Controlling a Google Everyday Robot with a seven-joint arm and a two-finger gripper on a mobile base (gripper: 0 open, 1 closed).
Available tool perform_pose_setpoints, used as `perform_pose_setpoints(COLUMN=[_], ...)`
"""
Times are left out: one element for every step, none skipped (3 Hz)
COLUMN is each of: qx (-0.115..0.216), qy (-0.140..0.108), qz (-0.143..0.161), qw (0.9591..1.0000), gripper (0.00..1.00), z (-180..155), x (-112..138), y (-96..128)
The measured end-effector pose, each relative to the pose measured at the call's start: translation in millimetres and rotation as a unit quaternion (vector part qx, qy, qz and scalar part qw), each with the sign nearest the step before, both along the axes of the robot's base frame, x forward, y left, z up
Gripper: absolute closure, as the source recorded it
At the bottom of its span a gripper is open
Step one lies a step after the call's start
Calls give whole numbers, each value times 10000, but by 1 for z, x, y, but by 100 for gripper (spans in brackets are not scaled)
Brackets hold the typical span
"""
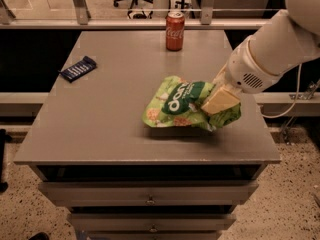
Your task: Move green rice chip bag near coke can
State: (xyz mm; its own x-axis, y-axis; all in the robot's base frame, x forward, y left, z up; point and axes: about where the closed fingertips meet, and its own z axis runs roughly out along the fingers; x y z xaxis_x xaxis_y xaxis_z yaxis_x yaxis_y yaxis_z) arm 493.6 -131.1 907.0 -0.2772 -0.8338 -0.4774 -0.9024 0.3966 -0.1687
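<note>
Grey flat-topped table (pixel 115 119), drawers below. Red Coca-Cola can (pixel 175 31) upright by the far edge, slightly right of centre. Small dark-blue wrapped bar (pixel 78 68) flat near the left edge, far half. Light-green crinkly chip bag (pixel 182 106) toward the right edge, near half; shadow beneath it, contact with the top unclear. Tan gripper (pixel 220 100) clamped on its right end.

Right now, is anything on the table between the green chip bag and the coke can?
Nothing visible. The end effector grips the green rice chip bag at its right end, and the table between it and the coke can is bare. The dark-blue bar lies well off that line, toward the other edge.
</note>
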Motion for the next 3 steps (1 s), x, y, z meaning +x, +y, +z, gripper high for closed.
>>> perform_pose_setpoints(qx=[45,55,-15], qy=[31,-111,-503], qz=[64,-198,-707], qw=[10000,9997,9962], gripper=[100,100,100], z=[-3,3,21], x=[-2,7,34], y=[6,-10,-57])
